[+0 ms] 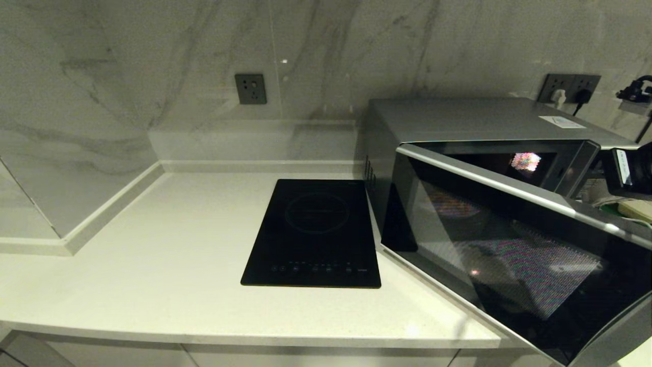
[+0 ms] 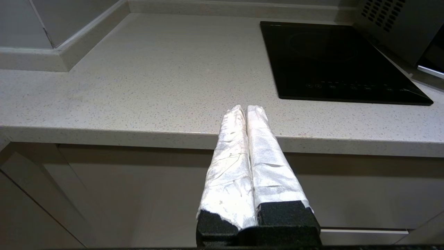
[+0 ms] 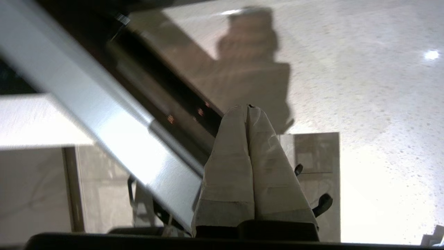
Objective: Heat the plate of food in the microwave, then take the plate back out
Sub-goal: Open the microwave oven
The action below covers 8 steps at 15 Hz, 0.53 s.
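The microwave (image 1: pixel 458 153) stands at the right end of the counter (image 1: pixel 153 244), against the marble wall. Its dark glass door (image 1: pixel 509 255) is swung partway open toward the front, and what lies behind the glass cannot be made out. The right gripper (image 3: pixel 248 108) sits just beside the door's silver edge, its wrapped fingers pressed together and holding nothing. A flat black hob (image 1: pixel 316 229) lies left of the microwave. The left gripper (image 2: pixel 245 108) hangs parked in front of the counter edge, fingers together.
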{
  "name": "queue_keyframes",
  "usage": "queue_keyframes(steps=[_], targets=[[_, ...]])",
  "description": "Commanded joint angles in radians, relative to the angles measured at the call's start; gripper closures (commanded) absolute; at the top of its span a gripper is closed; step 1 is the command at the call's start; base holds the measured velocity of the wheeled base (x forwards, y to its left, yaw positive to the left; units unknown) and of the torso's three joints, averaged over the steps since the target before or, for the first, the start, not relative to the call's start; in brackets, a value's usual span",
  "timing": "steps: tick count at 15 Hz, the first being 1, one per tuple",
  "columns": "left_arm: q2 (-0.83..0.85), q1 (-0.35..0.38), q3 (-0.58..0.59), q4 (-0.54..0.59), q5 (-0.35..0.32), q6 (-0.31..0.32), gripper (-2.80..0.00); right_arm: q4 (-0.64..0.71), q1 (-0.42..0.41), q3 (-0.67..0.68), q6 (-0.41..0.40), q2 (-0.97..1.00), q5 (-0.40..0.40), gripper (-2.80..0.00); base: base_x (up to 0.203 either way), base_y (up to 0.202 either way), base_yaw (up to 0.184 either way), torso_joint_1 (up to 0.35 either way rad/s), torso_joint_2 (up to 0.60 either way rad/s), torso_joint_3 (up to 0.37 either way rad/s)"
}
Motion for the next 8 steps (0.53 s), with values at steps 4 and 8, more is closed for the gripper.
queue_keyframes(steps=[4, 8], targets=[[0.0, 0.0, 0.0, 0.0, 0.0, -0.001, 0.0, 0.018, 0.126, 0.055, -0.029, -0.109, 0.035, 0.0, 0.0, 0.0, 0.0, 0.0, 0.0, 0.0], [0.0, 0.0, 0.0, 0.0, 0.0, -0.002, 0.0, 0.017, 0.134, 0.09, -0.045, -0.118, 0.074, 0.0, 0.0, 0.0, 0.0, 0.0, 0.0, 0.0]])
